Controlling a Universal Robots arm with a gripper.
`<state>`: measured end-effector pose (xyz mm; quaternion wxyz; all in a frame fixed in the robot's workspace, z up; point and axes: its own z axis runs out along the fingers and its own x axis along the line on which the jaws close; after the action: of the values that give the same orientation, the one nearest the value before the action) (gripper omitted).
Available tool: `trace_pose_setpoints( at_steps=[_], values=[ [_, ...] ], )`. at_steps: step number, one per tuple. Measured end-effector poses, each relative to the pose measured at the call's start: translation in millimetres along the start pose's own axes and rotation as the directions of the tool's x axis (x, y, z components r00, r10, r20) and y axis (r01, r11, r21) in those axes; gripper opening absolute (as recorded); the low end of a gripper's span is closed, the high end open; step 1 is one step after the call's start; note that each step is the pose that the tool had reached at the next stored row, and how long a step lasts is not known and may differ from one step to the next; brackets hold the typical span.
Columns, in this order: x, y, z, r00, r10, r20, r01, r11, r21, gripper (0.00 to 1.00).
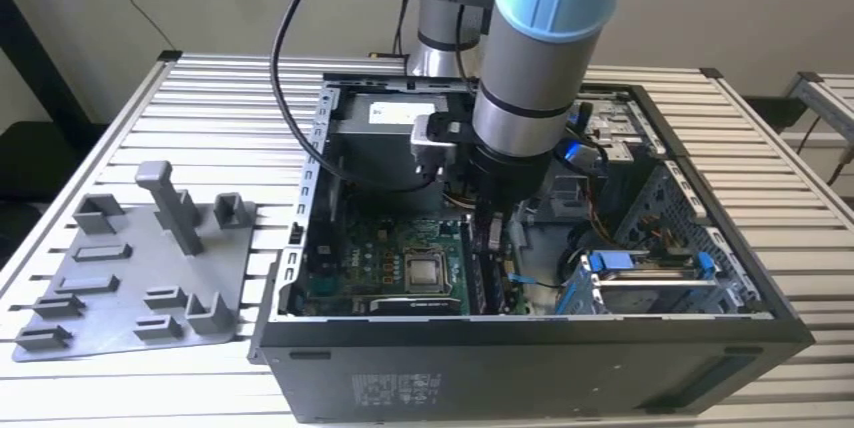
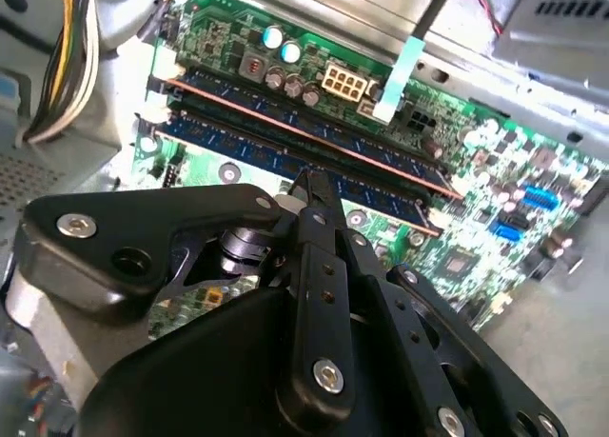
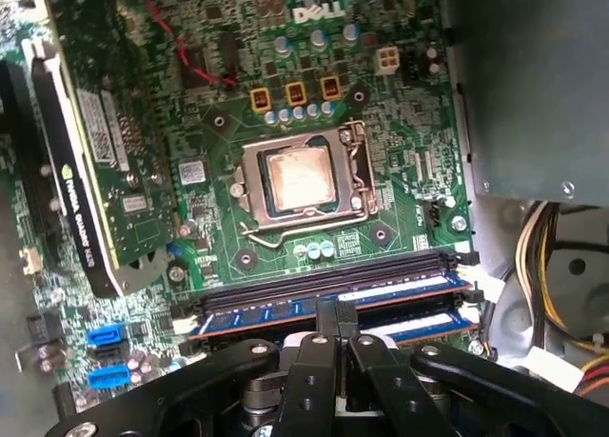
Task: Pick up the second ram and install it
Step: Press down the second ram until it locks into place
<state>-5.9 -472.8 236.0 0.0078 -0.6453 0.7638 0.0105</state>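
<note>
My gripper point(image 1: 489, 236) reaches down into the open computer case point(image 1: 534, 348), over the green motherboard point(image 3: 400, 113). Two dark ram strips stand side by side in the long sockets. The second ram point(image 2: 238, 153) point(image 3: 262, 313) lies directly under my fingertips point(image 2: 310, 184), which meet its top edge at about mid-length. The fingers are pressed together in both wrist views, with nothing between them. The other ram point(image 2: 381, 151) point(image 3: 423, 325) sits in the neighbouring socket, partly hidden behind my gripper in the first wrist view.
The bare processor point(image 3: 300, 182) sits in its socket beside the ram slots. A graphics card point(image 3: 76, 189) stands upright nearby. The grey power-supply box point(image 1: 394, 133) and cable bundles point(image 3: 561, 266) crowd the case. A grey pegged tray point(image 1: 134, 278) lies on the slatted table at the exterior view's left.
</note>
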Motion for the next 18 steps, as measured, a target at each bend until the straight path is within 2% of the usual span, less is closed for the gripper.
trace_pose_setpoints(
  at_steps=[5, 11, 18],
  values=[
    [0.2, 0.8, 0.6, 0.9984, -0.056, 0.0012, 0.056, 0.9984, 0.0054, 0.11],
    [0.8, 4.2, 1.3, 0.9979, -0.064, 0.0024, 0.064, 0.9979, 0.0087, 0.11],
    [1.1, 4.1, 12.1, 0.9978, -0.066, 0.0013, 0.066, 0.9978, 0.0070, 0.11]
  ],
)
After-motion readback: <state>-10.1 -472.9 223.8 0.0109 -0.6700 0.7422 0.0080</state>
